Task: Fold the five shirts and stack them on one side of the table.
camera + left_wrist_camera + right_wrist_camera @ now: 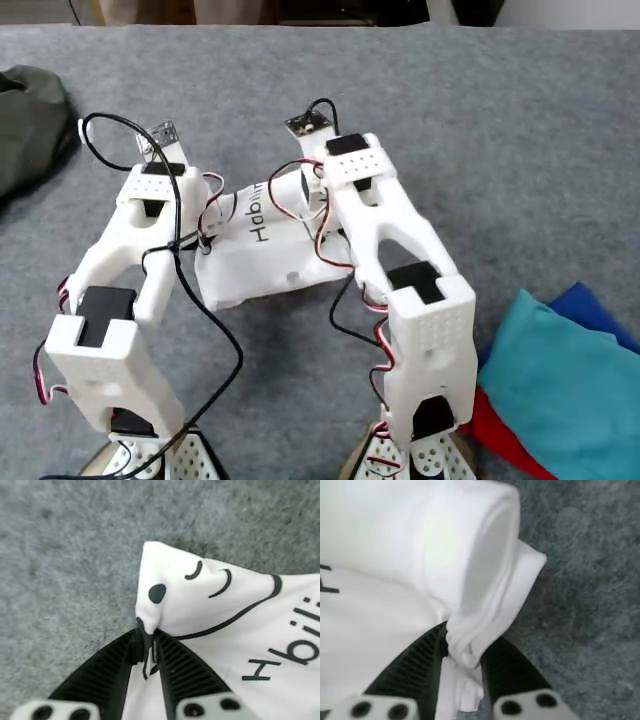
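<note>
White plastic makes up both arms, which stand side by side at the near edge and lean forward over the middle of the table. The left arm (125,270) extends away from its base, its wrist bent down onto the left edge of a white fabric shirt with black printed lettering (262,262). The right arm (400,260) runs alongside it and tips down onto the shirt's far right part. Black and red cables loop between their joints.

The left gripper (148,639) is nearly closed. Its ribbed black jaws pinch a corner of the white shirt beside a printed dot and curved lines, so the cloth rises in a small peak off the table. The right gripper (464,645) is likewise narrow, clamped on a thick bunch of folded layers at the shirt's edge, and a rolled fold bulges just beyond the jaws. The shirt lies crumpled in the middle of the table, between the two arms and partly under them.

Under everything spreads a grey felt-like table cover (500,130). At the near right corner lies a pile of cloth: a teal shirt (560,375) on top, a blue shirt (592,300) showing at its far side and a red shirt (492,425) at its near left edge. A dark olive garment (28,118) lies bunched at the far left edge. Beyond the table's far edge a thin strip of the room shows, too dark to make out.
</note>
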